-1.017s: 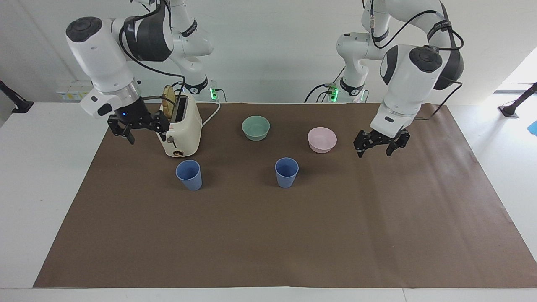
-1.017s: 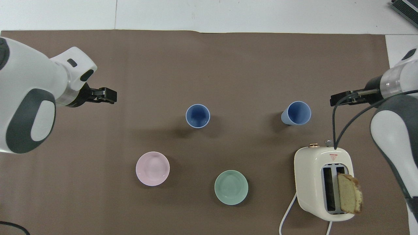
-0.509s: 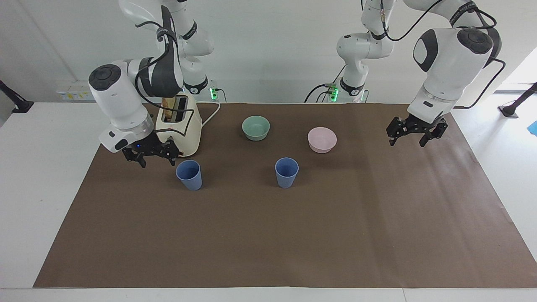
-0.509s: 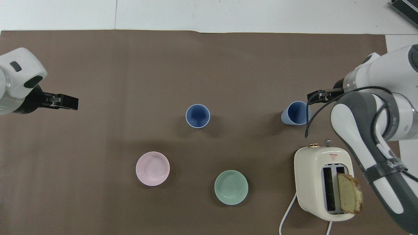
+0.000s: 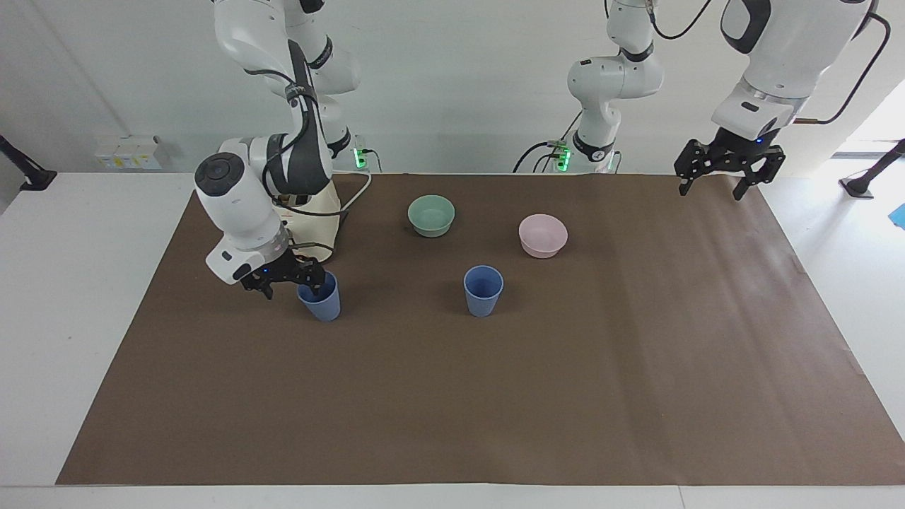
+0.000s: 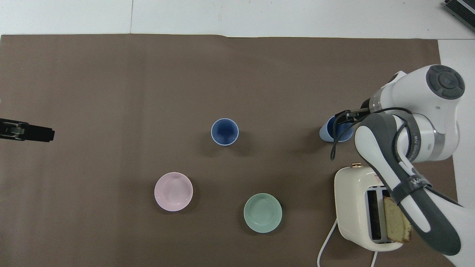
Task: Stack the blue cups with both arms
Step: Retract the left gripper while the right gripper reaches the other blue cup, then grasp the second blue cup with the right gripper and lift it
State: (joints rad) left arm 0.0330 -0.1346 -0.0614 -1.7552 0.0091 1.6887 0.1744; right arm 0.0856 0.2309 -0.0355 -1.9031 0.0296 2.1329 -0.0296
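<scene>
Two blue cups stand upright on the brown mat. One cup [image 5: 483, 291] [image 6: 224, 131] stands mid-table, apart from both grippers. The other cup [image 5: 323, 304] [image 6: 327, 134] stands beside the toaster, toward the right arm's end. My right gripper [image 5: 290, 284] [image 6: 342, 115] is low at this cup and open. One finger is at the cup's mouth and the other is outside its wall. My left gripper [image 5: 710, 185] [image 6: 47, 133] is open and empty, raised over the mat's edge at the left arm's end.
A cream toaster [image 6: 352, 207] with a bread slice [image 6: 397, 219] stands nearer to the robots than the right gripper's cup, and the right arm partly hides it in the facing view. A mint-green bowl [image 5: 431, 215] [image 6: 262, 213] and a pale pink bowl [image 5: 542, 235] [image 6: 173, 191] sit nearer to the robots than the middle cup.
My right gripper has come down from beside the toaster to the cup at its end. My left gripper has risen and moved away toward the left arm's end. The cups have not moved.
</scene>
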